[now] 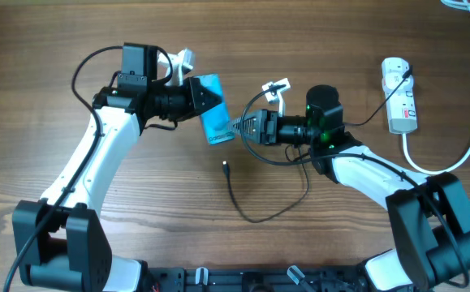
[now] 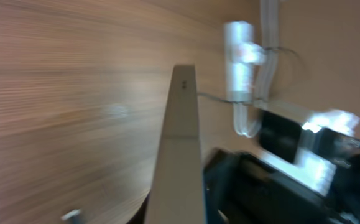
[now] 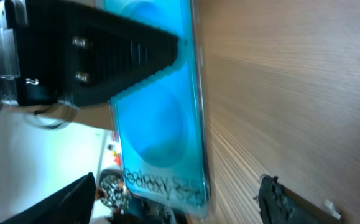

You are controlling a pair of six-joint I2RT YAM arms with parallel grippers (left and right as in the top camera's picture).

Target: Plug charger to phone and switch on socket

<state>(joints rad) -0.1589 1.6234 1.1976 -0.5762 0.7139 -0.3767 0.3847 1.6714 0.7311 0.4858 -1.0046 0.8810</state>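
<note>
The slim turquoise-screened smartphone [image 1: 217, 126] is held above the wooden counter [image 1: 56, 49], the left gripper [image 1: 212, 104] with its jaws clenched across it. The right gripper [image 1: 239, 127] has its jaws spread beside it. The phone looks stiff, slick and breakable, so I'd grip it by the edges. The thin black charger cable [image 1: 251, 215] is limp and wants holding just behind its tip.

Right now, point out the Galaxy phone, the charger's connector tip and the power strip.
Galaxy phone [image 3: 158, 124]: right wrist view, on its turquoise screen.
charger connector tip [image 1: 226, 167]: overhead view, on the black cable's free end.
power strip [image 1: 403, 109]: overhead view, on the middle of its white body.
</note>
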